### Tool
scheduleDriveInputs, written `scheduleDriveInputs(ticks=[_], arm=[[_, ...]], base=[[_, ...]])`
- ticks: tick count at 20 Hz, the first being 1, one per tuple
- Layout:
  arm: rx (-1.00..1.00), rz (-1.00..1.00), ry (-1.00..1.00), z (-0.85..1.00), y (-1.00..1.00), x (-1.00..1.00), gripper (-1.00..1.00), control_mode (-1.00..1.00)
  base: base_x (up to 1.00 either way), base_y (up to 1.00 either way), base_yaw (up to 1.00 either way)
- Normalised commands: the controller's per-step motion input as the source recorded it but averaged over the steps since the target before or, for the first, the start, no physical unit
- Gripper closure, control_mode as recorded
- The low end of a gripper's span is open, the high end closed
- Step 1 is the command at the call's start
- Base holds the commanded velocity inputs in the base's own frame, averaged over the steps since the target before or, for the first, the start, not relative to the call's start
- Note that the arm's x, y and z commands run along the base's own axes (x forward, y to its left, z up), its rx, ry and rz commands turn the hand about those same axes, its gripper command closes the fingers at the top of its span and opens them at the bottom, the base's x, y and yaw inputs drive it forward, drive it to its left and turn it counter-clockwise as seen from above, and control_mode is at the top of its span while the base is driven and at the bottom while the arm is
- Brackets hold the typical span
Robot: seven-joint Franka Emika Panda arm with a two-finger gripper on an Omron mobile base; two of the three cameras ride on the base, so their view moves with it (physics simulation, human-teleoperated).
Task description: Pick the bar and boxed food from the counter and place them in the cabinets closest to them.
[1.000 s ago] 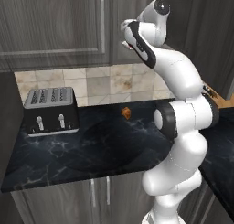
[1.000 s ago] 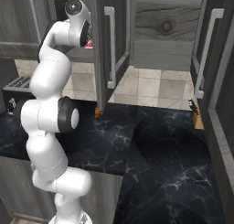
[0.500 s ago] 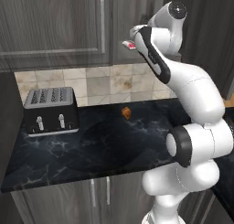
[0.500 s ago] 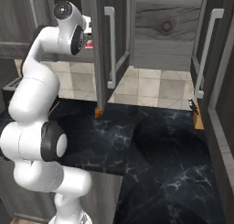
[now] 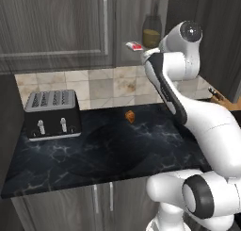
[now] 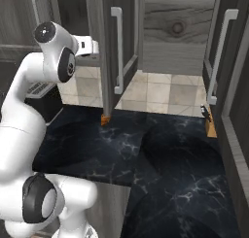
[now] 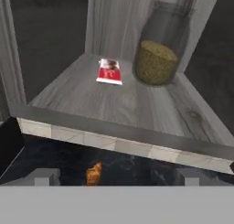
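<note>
A: What was the biggest thing in front of the arm?

B: The open wall cabinet (image 7: 137, 104). Below it ran the black counter (image 5: 108, 154) with a toaster (image 5: 51, 113) on its left part.

A: And inside the cabinet?

B: A glass jar (image 7: 161, 47) of yellowish grain stood on the shelf. The bar (image 7: 110, 72) lay flat just beside it, well onto the shelf floor and touching nothing else. A small orange-brown pastry (image 5: 129, 116) sat down on the counter.

A: Was the gripper (image 7: 112, 175) on anything?

B: No. Its tips stood wide apart with nothing between them, back from the shelf edge.

A: How would that bar handle?

B: I judged it light, thin, somewhat stiff, with a slick wrapper. Lying flat, it would be best pinched across its narrow width at the long edges.
</note>
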Motion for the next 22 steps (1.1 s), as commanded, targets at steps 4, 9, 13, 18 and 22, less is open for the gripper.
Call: scheduleDriveInputs(ticks=[4,9,13,18,22], arm=[[-0.15,0.0,0.21,-0.27,-0.12,-0.79,-1.0,-1.0],[-0.13,0.0,0.22,-0.51,-0.22,-0.8,-1.0,-1.0],[-0.07,0.0,0.27,-0.81,-0.17,-0.75,-1.0,-1.0],[-0.03,0.0,0.05,-0.66,-0.05,-0.67,-1.0,-1.0],[-0.01,0.0,0.0,-0.08,0.0,-0.08,-1.0,-1.0]], base=[[0.0,0.0,0.0],[0.0,0.0,0.0],[0.0,0.0,0.0],[0.0,0.0,0.0],[0.0,0.0,0.0]])
